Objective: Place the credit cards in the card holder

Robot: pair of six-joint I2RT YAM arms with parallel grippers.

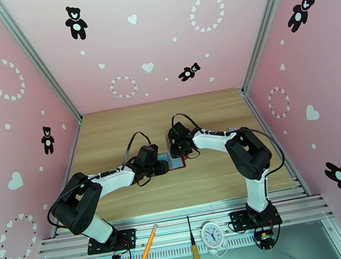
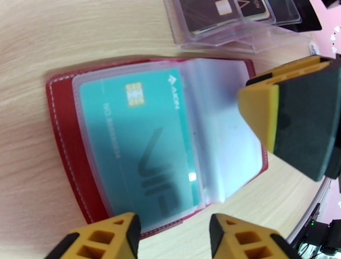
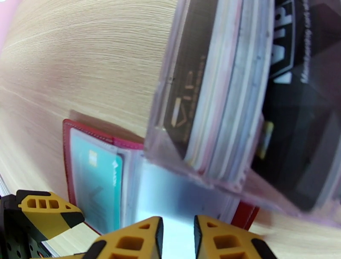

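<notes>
One glossy teal card [image 2: 140,145], stitched red wallet [image 2: 64,128]

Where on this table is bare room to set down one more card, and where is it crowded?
Free: the far table wood between the card holder and the back wall, and the strip between it and the near rail. Crowded: the centre, where the left pincer, right pincer and clear card stand surround the holder.

Dark-red card holder [image 2: 64,140] with white stitching, teal credit card [image 2: 140,140] with gold chip and dark lettering, yellow-and-black fingers [image 2: 102,240], pale wood-grain worktop [image 2: 64,34], pink walls [image 1: 156,36] with black bears, white hearts.
</notes>
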